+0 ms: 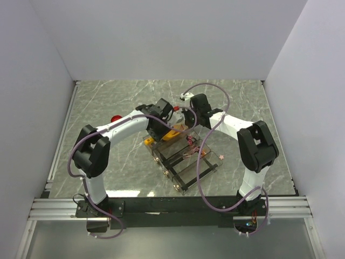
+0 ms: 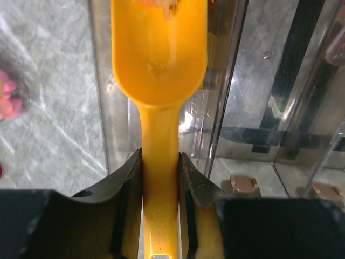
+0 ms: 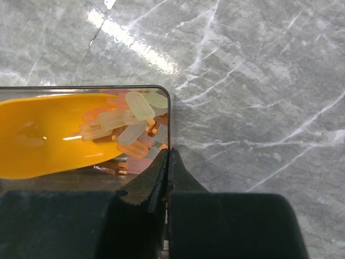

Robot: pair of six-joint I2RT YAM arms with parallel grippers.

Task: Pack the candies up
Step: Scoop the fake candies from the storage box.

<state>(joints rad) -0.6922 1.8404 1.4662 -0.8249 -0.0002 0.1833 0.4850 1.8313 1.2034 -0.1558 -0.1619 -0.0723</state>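
Clamping the yellow scoop (image 2: 159,65), left jaws hold it among candies (image 3: 137,116) in one corner of the clear box (image 3: 108,88); right jaws pinch its rim, desk (image 3: 259,81) open beyond.

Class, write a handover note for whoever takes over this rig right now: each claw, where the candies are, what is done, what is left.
Left claw: shut on the handle of the scoop, whose bowl sits in a corner of the box.
Right claw: shut on the box wall at that corner.
Candies: a heap in the corner at the scoop's tip; a stray candy lies on the table beside the box.
Done: some candies are boxed.
Left: probably finish this scoopful and collect the stray; the remaining amount cannot be judged.
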